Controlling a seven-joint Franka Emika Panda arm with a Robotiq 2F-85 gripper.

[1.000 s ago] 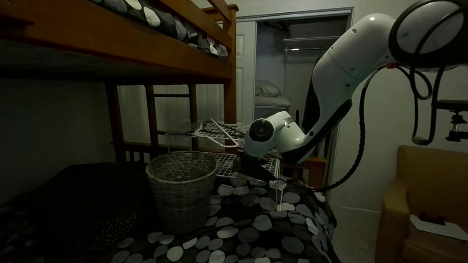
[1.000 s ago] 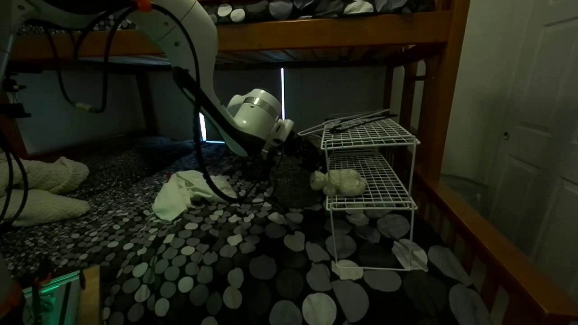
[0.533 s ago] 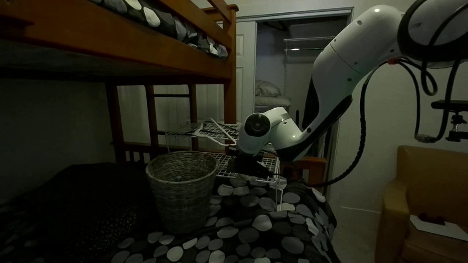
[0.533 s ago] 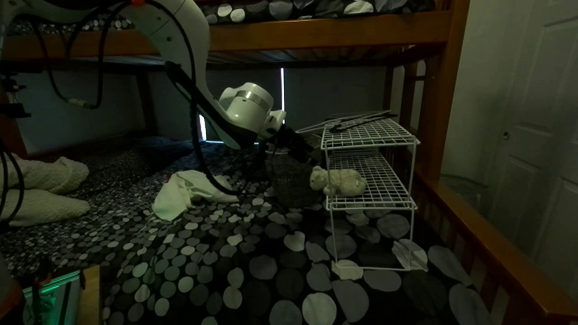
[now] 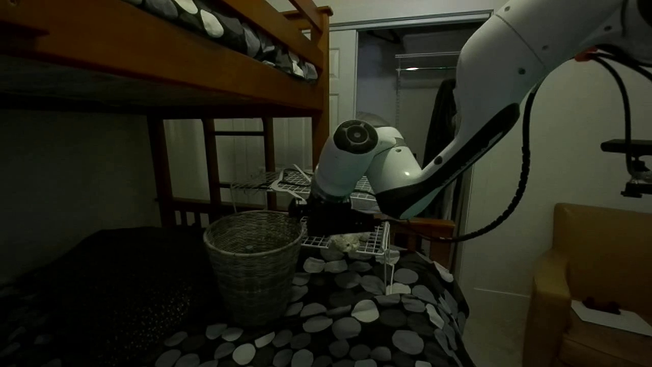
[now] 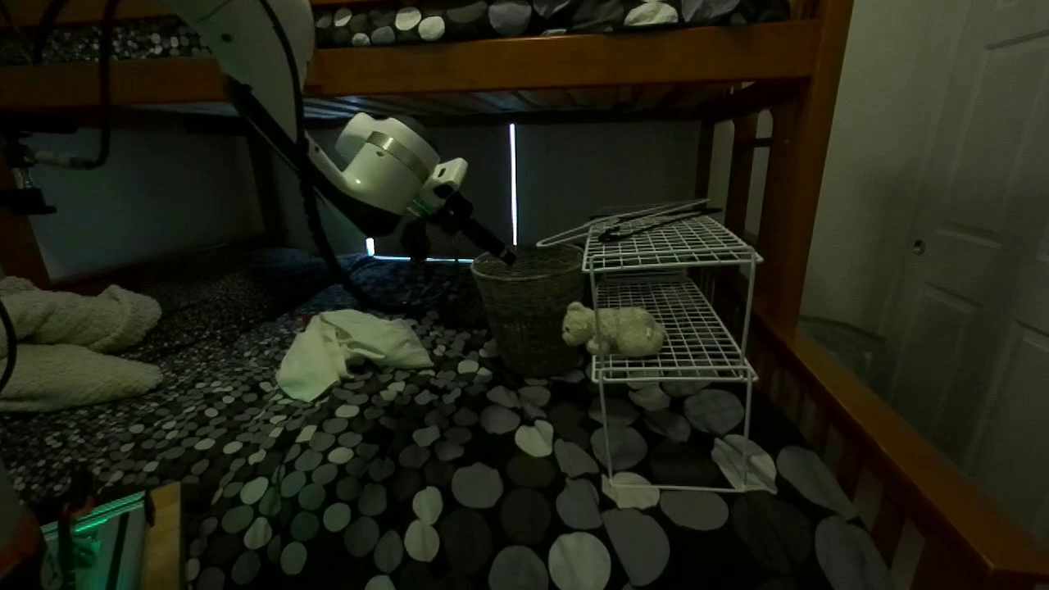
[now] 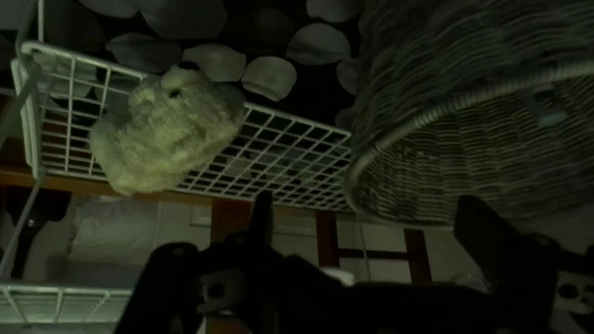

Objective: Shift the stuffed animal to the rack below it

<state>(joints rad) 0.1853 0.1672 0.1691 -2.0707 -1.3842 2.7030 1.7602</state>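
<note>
The stuffed animal [image 6: 627, 330], a small cream plush, lies on the middle shelf of the white wire rack [image 6: 705, 324], its head sticking out past the shelf's side. It also shows below the gripper in an exterior view [image 5: 345, 242] and at upper left in the wrist view [image 7: 167, 134], on the rack's mesh [image 7: 297, 155]. My gripper [image 7: 365, 198] is open with nothing between its fingers. It is apart from the animal, and in an exterior view its fingertips [image 6: 508, 258] appear at the woven basket's rim.
The round woven basket [image 5: 254, 275] stands on the bed beside the rack. Hangers [image 6: 647, 221] lie on the rack's top shelf and stick out over its side. A white cloth [image 6: 344, 348] lies on the bed. The upper bunk's wooden rail [image 6: 557, 65] runs overhead.
My gripper has drawn up and back, away from the stuffed animal and the rack. The animal stays on the middle shelf; its head, partly covered before, shows fully.
</note>
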